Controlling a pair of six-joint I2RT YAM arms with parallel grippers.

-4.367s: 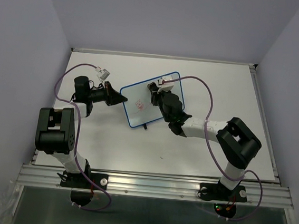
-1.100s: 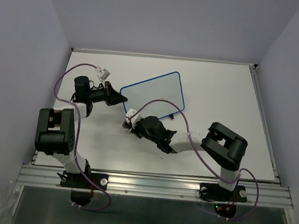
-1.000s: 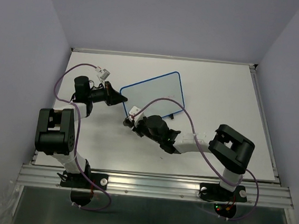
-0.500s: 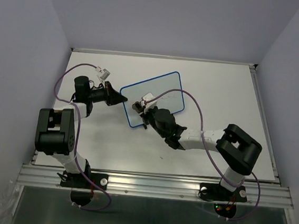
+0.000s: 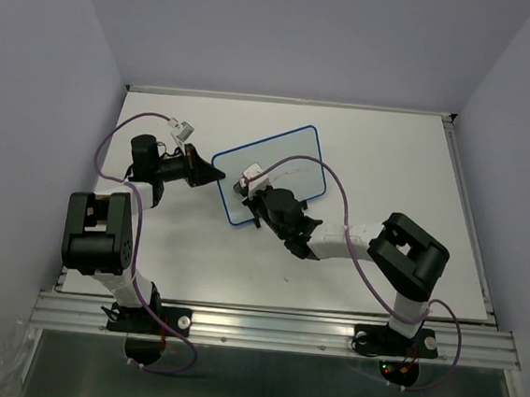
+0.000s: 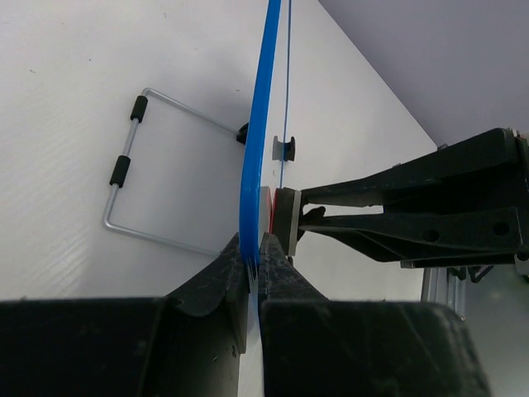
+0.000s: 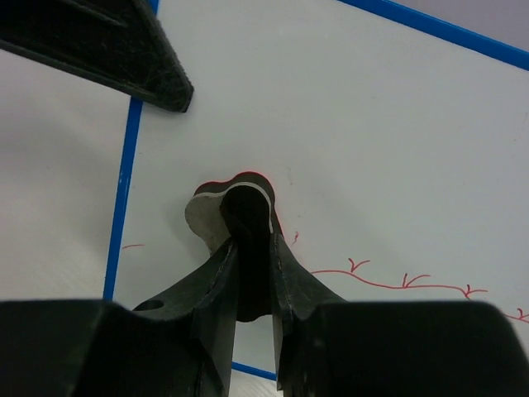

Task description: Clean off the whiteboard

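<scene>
Left gripper (image 6: 254,248) clamps the edge of the blue-framed white rectangular whiteboard (image 5: 288,158), bracing it on the white tabletop (image 5: 391,154). Right gripper (image 7: 248,203) pinches a small grey-faced eraser block (image 7: 202,219) against its face. Red marker lines (image 7: 397,283) are left to wipe.

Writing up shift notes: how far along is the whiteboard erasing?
Done: left gripper clamps the edge of the blue-framed rectangular white board. In hand: right gripper presses a small black-and-grey eraser block against it. Left: a thin red marker line with little ticks, unwiped.
</scene>
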